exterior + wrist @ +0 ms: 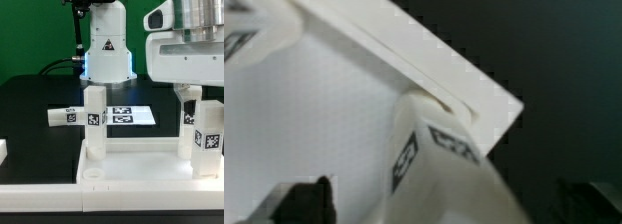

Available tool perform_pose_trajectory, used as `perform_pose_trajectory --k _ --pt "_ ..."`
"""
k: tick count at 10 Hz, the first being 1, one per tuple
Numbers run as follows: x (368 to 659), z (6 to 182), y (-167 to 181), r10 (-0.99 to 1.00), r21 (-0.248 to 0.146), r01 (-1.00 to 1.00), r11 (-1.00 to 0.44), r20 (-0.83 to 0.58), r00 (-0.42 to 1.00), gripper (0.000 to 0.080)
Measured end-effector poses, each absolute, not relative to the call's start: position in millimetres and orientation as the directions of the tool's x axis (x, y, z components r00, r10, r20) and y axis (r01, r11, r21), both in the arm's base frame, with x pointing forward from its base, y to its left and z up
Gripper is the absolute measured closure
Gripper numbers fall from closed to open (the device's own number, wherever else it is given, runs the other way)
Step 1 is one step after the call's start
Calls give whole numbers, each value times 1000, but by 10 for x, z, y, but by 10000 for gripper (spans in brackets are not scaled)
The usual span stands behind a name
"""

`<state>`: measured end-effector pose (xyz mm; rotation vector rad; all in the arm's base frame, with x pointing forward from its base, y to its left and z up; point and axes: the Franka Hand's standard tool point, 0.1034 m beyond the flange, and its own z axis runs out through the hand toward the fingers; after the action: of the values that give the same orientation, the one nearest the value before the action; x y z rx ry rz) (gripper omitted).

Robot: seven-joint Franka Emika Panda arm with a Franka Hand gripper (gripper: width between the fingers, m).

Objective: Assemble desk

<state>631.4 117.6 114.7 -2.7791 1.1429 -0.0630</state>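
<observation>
The white desk top (pixel 130 172) lies rim up at the front of the exterior view. One tagged leg (pixel 95 122) stands upright in its far left corner. Another tagged leg (pixel 207 135) stands upright at the right corner, with a narrower tagged white piece (pixel 187 118) just beside it. My gripper (pixel 190 98) hangs right above this right leg. In the wrist view the leg (pixel 446 160) rises from the desk top's corner (pixel 491 100) between my dark fingers (pixel 304 203), with a gap on each side. My gripper (pixel 446 208) is open around it.
A loose tagged leg (pixel 65 116) lies on the black table behind the desk top. The marker board (pixel 132 115) lies beside it. The robot base (pixel 106 50) stands at the back. A white part (pixel 3 150) shows at the exterior view's left edge.
</observation>
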Motion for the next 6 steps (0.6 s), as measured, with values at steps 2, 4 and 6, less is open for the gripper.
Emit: perform_pose_trajectory --k 2,4,6 --pt "6329 1148 1175 -639 -146 -631 -762 8 770 154" --pt "6336 1151 1152 -461 -128 -453 -883 46 886 151" --pt "6376 1156 1119 -119 -61 -113 -992 97 988 151"
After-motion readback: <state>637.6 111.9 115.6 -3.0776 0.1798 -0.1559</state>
